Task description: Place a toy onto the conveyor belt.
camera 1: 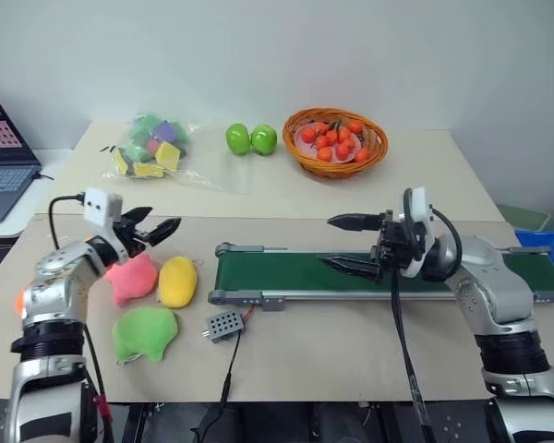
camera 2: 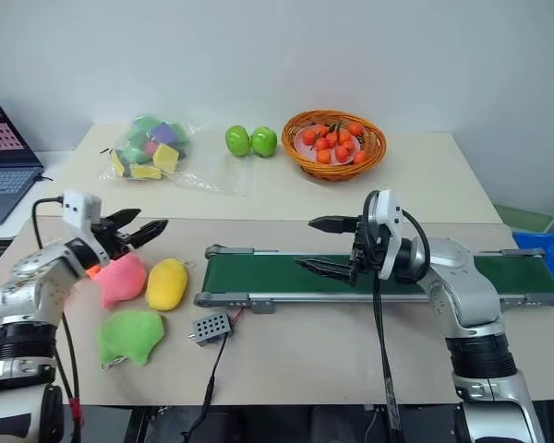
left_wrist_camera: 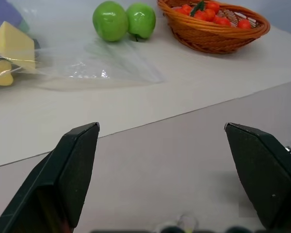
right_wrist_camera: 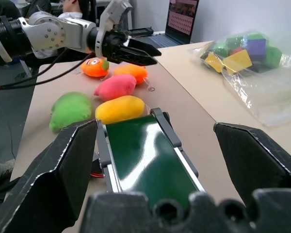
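Left pincer (camera 1: 162,230): your jaws apart, empty, above plush pile | right pincer (camera 1: 351,245): apart, empty, over belt (camera 1: 295,272) | toy (right_wrist_camera: 94,67): counter's (camera 1: 351,351) left edge, left of pink plush (camera 1: 131,278), off belt

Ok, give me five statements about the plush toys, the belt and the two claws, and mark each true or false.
1. The conveyor belt has nothing lying on it. True.
2. The left claw is shut on the pink plush. False: its fingers are open, above the plush toys.
3. The small orange toy lies on the table beside the lighter orange plush. True.
4. The yellow plush sits in the wicker basket. False: it lies on the table near the belt's end.
5. The right claw is open over the belt. True.
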Robot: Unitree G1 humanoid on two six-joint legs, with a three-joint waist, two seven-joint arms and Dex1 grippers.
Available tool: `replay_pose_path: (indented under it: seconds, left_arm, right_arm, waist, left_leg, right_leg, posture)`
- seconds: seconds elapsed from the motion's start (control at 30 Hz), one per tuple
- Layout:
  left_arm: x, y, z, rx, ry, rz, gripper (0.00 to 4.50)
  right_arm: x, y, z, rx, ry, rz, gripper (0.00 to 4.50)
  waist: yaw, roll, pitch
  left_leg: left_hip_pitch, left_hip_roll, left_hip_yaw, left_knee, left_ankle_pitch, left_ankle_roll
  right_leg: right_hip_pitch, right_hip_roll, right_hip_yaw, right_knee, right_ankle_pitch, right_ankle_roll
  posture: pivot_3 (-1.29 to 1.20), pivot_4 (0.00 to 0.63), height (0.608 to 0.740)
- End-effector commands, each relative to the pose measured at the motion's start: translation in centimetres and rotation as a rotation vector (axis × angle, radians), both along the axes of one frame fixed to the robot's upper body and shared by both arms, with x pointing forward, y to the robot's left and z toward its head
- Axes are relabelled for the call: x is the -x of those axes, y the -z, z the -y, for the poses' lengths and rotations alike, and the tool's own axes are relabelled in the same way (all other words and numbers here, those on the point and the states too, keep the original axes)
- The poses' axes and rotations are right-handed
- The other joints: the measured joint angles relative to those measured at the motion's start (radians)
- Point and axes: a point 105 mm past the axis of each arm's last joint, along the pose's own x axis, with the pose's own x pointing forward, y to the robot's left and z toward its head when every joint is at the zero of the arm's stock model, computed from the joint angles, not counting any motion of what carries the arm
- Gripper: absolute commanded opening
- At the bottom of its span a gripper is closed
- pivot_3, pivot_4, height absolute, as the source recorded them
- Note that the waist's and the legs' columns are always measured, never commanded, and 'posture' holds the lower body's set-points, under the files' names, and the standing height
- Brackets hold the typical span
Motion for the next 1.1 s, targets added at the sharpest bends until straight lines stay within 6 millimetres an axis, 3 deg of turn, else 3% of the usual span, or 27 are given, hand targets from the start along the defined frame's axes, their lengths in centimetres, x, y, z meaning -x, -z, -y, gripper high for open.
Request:
replay_pose_path:
  seconds: [0.03, 0.17, 0.37, 0.43, 0.5, 0.73, 1.1]
  left_arm:
    - [1.2, -1.7, -2.4, -0.034, -0.035, 0.030, 4.40]
    - [2.3, -1.8, -4.9, -0.075, -0.079, 0.013, 4.40]
    - [4.5, -3.6, -9.8, -0.089, -0.222, 0.029, 4.40]
    - [6.0, -3.0, -12.4, -0.041, -0.337, 0.009, 4.40]
    - [7.3, -1.8, -13.7, 0.050, -0.405, -0.027, 4.40]
    - [9.7, 1.7, -14.2, 0.201, -0.484, -0.069, 4.40]
    - [10.4, 2.2, -14.7, 0.240, -0.530, -0.060, 4.40]
  right_arm:
    - [0.1, -1.0, 0.0, 0.017, -0.028, 0.040, 4.50]
    - [0.1, -0.8, 0.0, 0.025, -0.051, 0.025, 4.50]
    - [-0.6, -1.0, -0.2, 0.044, -0.091, 0.026, 4.50]
    - [-0.8, -1.0, -0.5, 0.046, -0.108, 0.023, 4.50]
    - [-1.0, -1.0, -0.7, 0.046, -0.116, 0.022, 4.50]
    - [-1.2, -0.8, -0.7, 0.051, -0.127, 0.019, 4.50]
    - [-1.2, -0.7, -0.6, 0.064, -0.138, 0.018, 4.50]
  waist:
    - [0.000, 0.000, 0.000]
    - [0.002, 0.001, 0.000]
    - [0.003, 0.001, 0.001]
    - [-0.002, 0.001, 0.001]
    - [-0.005, 0.002, 0.001]
    - [0.005, 0.003, 0.003]
    - [0.002, 0.003, 0.003]
  left_leg:
    - [0.000, 0.000, 0.000, 0.000, 0.000, 0.000]
    - [0.000, 0.000, 0.000, 0.000, 0.000, 0.000]
    - [0.000, 0.000, 0.000, 0.000, 0.000, 0.000]
    - [0.000, 0.001, 0.001, -0.001, 0.000, 0.000]
    - [0.000, 0.001, 0.001, -0.002, 0.000, 0.000]
    - [0.000, 0.002, 0.002, -0.001, 0.000, 0.000]
    - [0.000, 0.002, 0.001, -0.002, 0.000, -0.001]
  right_leg:
    - [0.000, 0.000, 0.000, 0.000, 0.000, 0.000]
    - [0.000, 0.000, 0.000, 0.000, 0.000, 0.000]
    - [0.000, 0.000, 0.000, 0.000, 0.000, 0.000]
    - [-0.001, 0.000, 0.000, 0.000, 0.000, 0.000]
    - [-0.002, 0.000, 0.000, 0.000, 0.000, 0.000]
    - [-0.002, -0.001, -0.001, 0.001, 0.000, 0.000]
    - [-0.002, 0.000, -0.002, 0.001, 0.000, 0.000]
  posture:
    - [0.00, 0.150, 0.738]
    - [0.00, 0.150, 0.738]
    - [0.00, 0.150, 0.738]
    - [0.00, 0.150, 0.738]
    - [0.00, 0.150, 0.738]
    - [0.00, 0.150, 0.738]
    - [0.00, 0.150, 0.738]
